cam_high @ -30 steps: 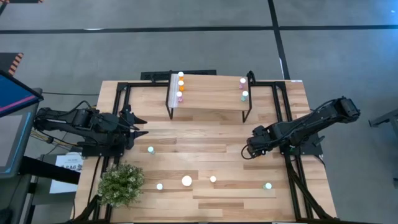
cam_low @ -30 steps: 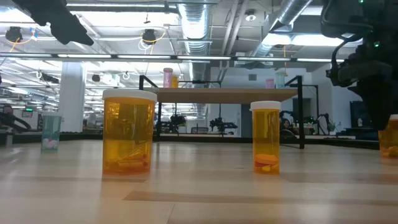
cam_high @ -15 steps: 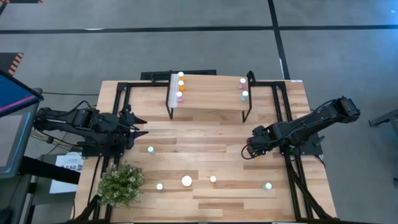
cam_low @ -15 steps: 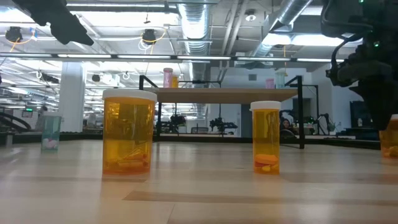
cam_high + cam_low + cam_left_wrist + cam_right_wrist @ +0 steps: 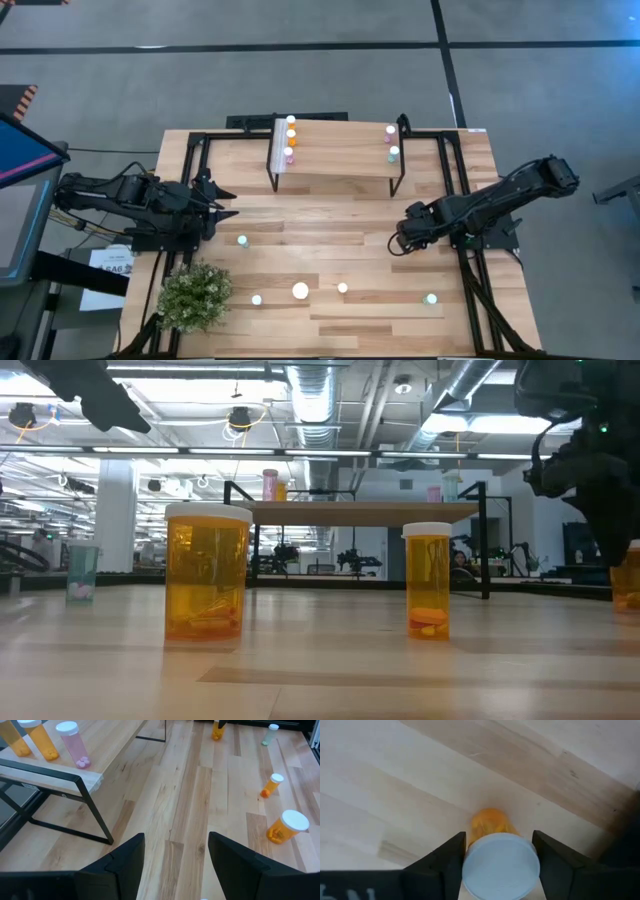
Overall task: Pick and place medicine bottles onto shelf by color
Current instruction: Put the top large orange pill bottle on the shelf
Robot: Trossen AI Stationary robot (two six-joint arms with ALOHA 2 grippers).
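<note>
Five bottles [image 5: 300,290] wait on the bench [image 5: 350,330]; five stand on the shelf [image 5: 340,150], orange and pink at one end, pink and green at the other. Right claw [image 5: 499,865] straddles an orange bottle [image 5: 495,850], fingers touching its cap. Left claw [image 5: 176,862] gapes empty.

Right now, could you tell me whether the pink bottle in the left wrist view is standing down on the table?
No, the pink bottle stands on the shelf beside two orange bottles, above the table.
</note>
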